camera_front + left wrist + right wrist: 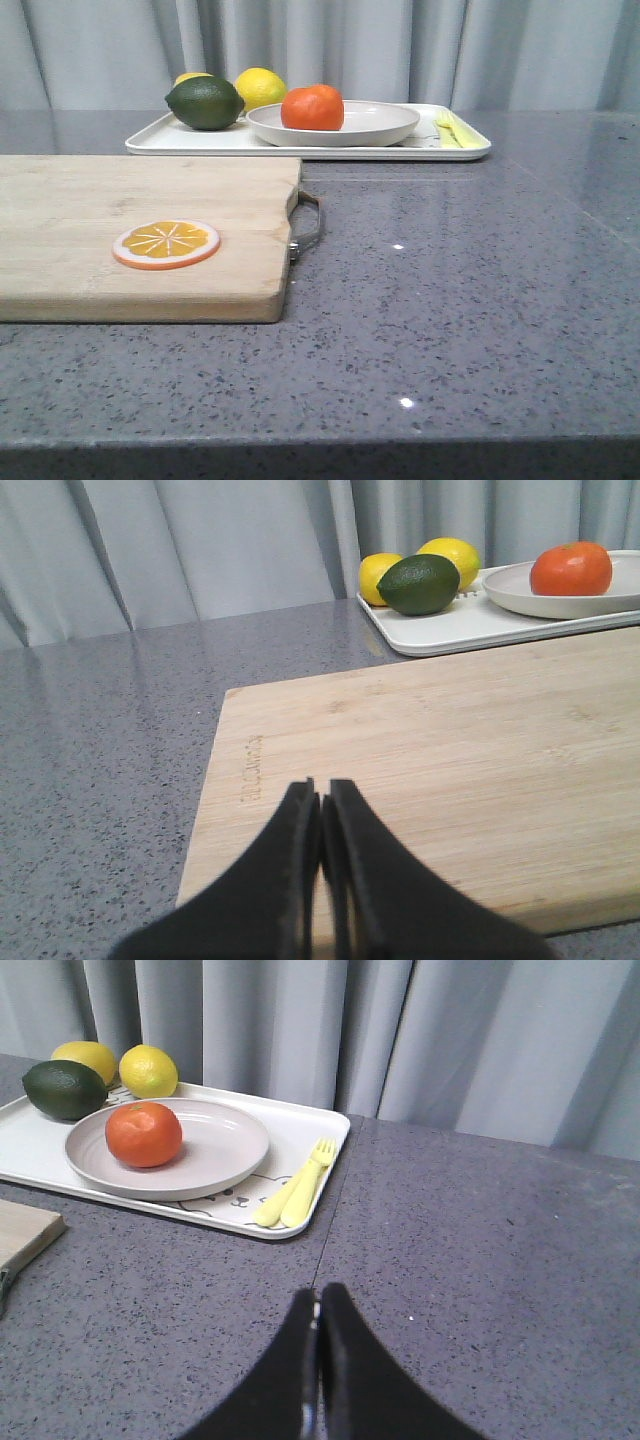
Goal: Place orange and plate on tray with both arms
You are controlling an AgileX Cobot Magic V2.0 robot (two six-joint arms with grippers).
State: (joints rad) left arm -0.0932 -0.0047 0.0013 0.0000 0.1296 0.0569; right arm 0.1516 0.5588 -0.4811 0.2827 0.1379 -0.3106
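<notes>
The orange (312,108) sits in the off-white plate (375,128), which rests on the white tray (160,140) at the back of the table. All three also show in the right wrist view: orange (144,1134), plate (225,1145), tray (300,1125). In the left wrist view the orange (571,569) lies in the plate (520,592) on the tray (450,630). My left gripper (320,792) is shut and empty above the wooden cutting board (450,750). My right gripper (319,1298) is shut and empty over the grey table, short of the tray. Neither gripper shows in the front view.
A dark green lime (205,102) and two lemons (260,88) lie at the tray's left end. Yellow cutlery (452,130) lies at its right end. The cutting board (120,200), with a metal handle (308,225), carries an orange slice disc (166,244). Grey curtains hang behind.
</notes>
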